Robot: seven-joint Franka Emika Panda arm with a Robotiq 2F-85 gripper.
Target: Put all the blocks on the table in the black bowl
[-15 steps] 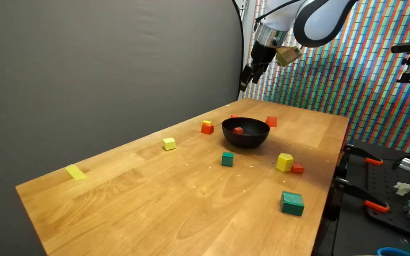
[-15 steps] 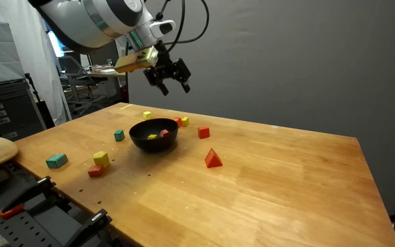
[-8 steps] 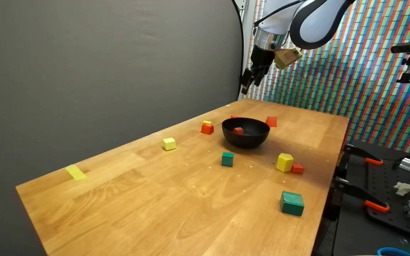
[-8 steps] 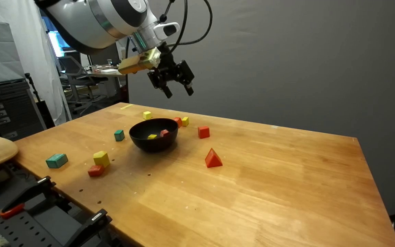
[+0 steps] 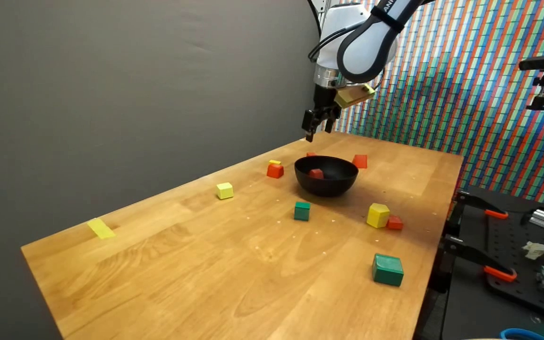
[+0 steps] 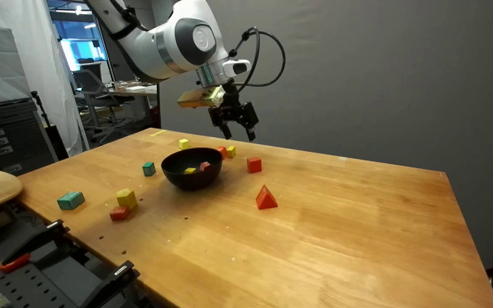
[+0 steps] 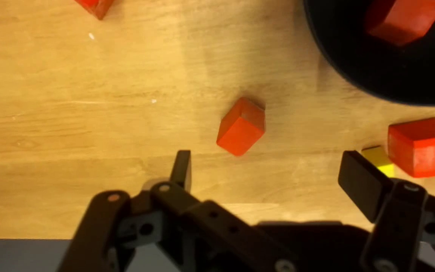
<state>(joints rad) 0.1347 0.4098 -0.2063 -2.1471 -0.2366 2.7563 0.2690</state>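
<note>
Well, in an exterior view the black bowl [image 6: 190, 181] sat left, the claw [image 6: 240, 136] hung empty w/ jaws wide, and a red block [image 6: 254, 165] lay on the table [image 6: 357, 222] below it. Prob. it was light, stiff, slick, best pinched across opp. flat sides.

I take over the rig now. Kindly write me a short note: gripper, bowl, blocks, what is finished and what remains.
Gripper: open, holding nothing, above the table.
Black bowl: on the table, upright, with a red piece and a yellow piece visible inside.
Done: those two are in the bowl.
Left, nine seen on the table: lone red cube, central in the wrist view; red pyramid; orange-red block with small yellow block close by; pale yellow cube; small green cube; large green block; large yellow block with flat red block close by.
</note>
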